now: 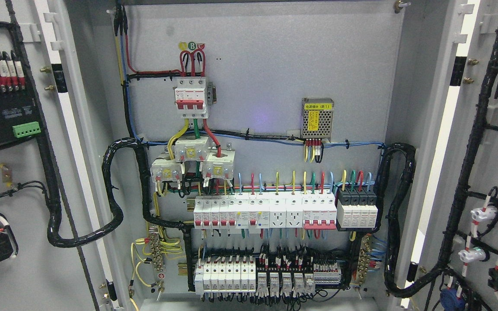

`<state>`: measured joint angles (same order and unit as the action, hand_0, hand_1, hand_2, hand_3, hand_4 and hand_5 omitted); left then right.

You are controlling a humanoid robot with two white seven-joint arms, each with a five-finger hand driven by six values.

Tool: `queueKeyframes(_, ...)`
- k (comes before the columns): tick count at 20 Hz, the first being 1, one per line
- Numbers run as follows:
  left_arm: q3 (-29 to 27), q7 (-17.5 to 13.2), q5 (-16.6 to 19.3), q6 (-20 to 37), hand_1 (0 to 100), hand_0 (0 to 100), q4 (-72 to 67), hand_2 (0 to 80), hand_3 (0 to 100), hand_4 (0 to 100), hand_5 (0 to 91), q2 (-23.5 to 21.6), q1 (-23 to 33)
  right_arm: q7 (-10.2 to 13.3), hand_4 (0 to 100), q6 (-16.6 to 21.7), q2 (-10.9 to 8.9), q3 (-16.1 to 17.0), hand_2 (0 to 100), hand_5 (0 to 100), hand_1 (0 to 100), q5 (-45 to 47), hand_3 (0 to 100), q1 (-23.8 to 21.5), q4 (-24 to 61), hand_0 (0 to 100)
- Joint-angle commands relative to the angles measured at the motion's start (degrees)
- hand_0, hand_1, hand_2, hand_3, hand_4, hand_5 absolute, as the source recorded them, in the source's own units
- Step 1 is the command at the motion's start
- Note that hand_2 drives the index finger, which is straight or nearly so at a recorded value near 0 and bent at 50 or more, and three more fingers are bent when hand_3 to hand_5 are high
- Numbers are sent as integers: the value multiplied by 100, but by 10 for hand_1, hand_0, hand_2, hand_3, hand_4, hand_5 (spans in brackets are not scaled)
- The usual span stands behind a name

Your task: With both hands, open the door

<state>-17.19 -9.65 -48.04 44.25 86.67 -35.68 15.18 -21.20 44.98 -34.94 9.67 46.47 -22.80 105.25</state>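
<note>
An electrical cabinet fills the head view with both doors swung wide. The left door [20, 181] shows its inner face at the picture's left, carrying terminals and black cable looms. The right door [486, 172] stands likewise at the right, with wired indicator lamps on its back. Between them the grey back panel [266, 86] is exposed, with a white main breaker with a red handle, a row of white breakers [266, 211] and lower relays [253, 276]. Neither of my hands nor any arm shows in the frame.
Thick black corrugated cable loops [115, 203] hang from the cabinet to the left door, and another loop [398, 216] runs to the right door. A small metal power supply [317, 117] sits on the panel at upper right.
</note>
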Motion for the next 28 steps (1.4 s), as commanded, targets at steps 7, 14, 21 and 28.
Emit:
queueKeyframes(7,-21,-2,-13,85,0,0,-1134,0,0,33,0,-211,-383,-16,0,477,-145,79,0,0,0,28,0,22,-14,0)
queueKeyframes(14,6,-2,-22,-65,0,0,-1442,0,0,33,0,-352,-586,-7,0,486,-154,132,0,0,0,28,0,22,-31,0)
queueKeyframes(21,14,7,-13,-215,0,0,-1644,0,0,32,0,-431,-726,-7,0,547,-127,273,0,0,0,29,0,21,-40,0)
queueKeyframes(28,41,-2,-13,-215,0,0,-1662,0,0,33,0,-440,-718,-7,0,591,-119,211,0,0,0,28,0,21,-23,0)
